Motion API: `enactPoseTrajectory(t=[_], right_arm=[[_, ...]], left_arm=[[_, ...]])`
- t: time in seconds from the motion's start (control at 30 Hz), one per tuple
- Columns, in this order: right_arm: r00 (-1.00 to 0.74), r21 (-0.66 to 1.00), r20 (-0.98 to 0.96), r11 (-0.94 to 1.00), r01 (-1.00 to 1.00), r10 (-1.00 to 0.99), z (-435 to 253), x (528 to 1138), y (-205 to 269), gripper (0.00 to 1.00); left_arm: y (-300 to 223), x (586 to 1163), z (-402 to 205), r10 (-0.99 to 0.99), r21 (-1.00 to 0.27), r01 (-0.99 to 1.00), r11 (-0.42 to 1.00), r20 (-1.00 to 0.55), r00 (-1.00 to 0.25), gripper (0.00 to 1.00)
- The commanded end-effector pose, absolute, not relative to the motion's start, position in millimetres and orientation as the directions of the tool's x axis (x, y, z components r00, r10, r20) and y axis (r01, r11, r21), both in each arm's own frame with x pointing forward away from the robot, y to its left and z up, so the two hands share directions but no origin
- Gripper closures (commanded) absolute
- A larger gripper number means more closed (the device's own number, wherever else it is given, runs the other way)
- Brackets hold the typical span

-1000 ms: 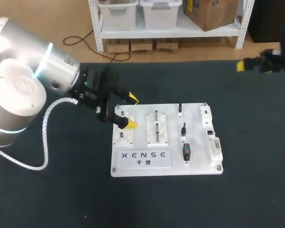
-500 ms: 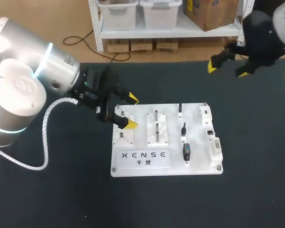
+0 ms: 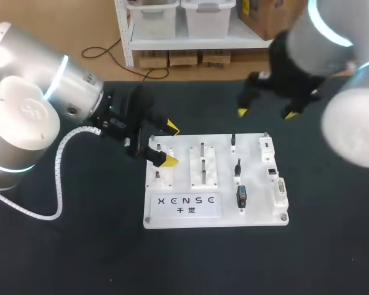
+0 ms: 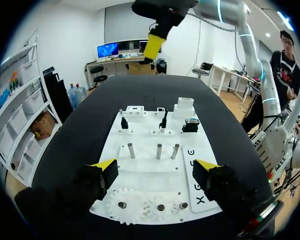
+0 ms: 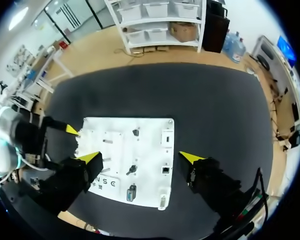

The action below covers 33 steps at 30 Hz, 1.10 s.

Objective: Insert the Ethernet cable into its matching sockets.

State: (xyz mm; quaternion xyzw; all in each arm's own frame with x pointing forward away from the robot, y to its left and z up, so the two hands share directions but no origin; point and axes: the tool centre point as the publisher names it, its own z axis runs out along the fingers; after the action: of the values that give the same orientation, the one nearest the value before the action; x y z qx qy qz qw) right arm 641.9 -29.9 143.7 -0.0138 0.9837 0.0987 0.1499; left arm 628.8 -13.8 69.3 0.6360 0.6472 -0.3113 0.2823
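Observation:
The white practice board lies mid-table. Small black connectors stand in a row on its right half, with a black-and-blue plug nearest the front. White socket blocks line its right edge. My left gripper hangs open over the board's left end, above the white gear plate. My right gripper is open in the air over the board's back edge, holding nothing. In the right wrist view the board lies far below the open right gripper. The left wrist view has the left gripper open over the gears.
Three metal pegs stand on a white block in the board's middle. A label plate covers its front left. The black table top surrounds the board on all sides.
My right arm has swung in from the far right edge to above the board's back edge, its gripper staying open. The left arm has not moved.

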Motion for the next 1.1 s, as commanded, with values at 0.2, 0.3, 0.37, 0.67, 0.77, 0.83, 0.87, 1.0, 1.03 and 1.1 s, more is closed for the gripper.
enactPoseTrajectory(t=[0.2,0.3,0.37,0.67,0.77,0.83,0.87,1.0,1.03,1.1], right_arm=[[-0.971,-0.053,-0.237,0.998,0.045,0.031,107.4,642.4,-1.6,0.0],[-0.975,-0.057,-0.216,0.996,0.061,0.047,98.0,637.0,-0.8,0.0],[-0.978,-0.056,-0.203,0.996,0.066,0.053,93.4,633.9,-0.3,0.0],[-0.981,-0.035,-0.179,0.996,0.08,0.072,73.1,618.8,0.8,0.0],[-0.983,-0.011,-0.169,0.997,0.075,0.072,65.3,614.6,2.2,0.0],[-0.985,-0.008,-0.162,0.998,0.067,0.065,59.8,611.5,3.2,0.0],[-0.986,-0.005,-0.154,0.998,0.06,0.058,56.9,609.9,3.3,0.0],[-0.99,-0.006,-0.134,0.999,0.039,0.038,46.0,605.2,4.7,0.0],[-0.991,-0.004,-0.13,0.999,0.037,0.036,43.7,604.1,5.2,0.0],[-0.992,0.002,-0.121,0.999,0.032,0.032,38.9,602.4,6.0,0.0]], left_arm=[[-13.1,628.0,68.7,0.646,-0.041,0.999,-0.002,-0.763,-0.03,0.0],[-13.1,628.0,68.7,0.646,-0.041,0.999,-0.002,-0.763,-0.03,0.0],[-13.1,628.0,68.7,0.646,-0.041,0.999,-0.002,-0.763,-0.03,0.0],[-13.1,628.0,68.7,0.646,-0.041,0.999,-0.002,-0.763,-0.03,0.0],[-13.1,628.0,68.7,0.646,-0.041,0.999,-0.002,-0.763,-0.03,0.0],[-13.1,628.0,68.7,0.646,-0.041,0.999,-0.002,-0.763,-0.03,0.0],[-13.1,628.0,68.7,0.646,-0.041,0.999,-0.002,-0.763,-0.03,0.0],[-13.1,628.0,68.7,0.646,-0.041,0.999,-0.002,-0.763,-0.03,0.0],[-13.1,628.0,68.7,0.646,-0.041,0.999,-0.002,-0.763,-0.03,0.0],[-13.1,628.0,68.7,0.646,-0.041,0.999,-0.002,-0.763,-0.03,0.0]])
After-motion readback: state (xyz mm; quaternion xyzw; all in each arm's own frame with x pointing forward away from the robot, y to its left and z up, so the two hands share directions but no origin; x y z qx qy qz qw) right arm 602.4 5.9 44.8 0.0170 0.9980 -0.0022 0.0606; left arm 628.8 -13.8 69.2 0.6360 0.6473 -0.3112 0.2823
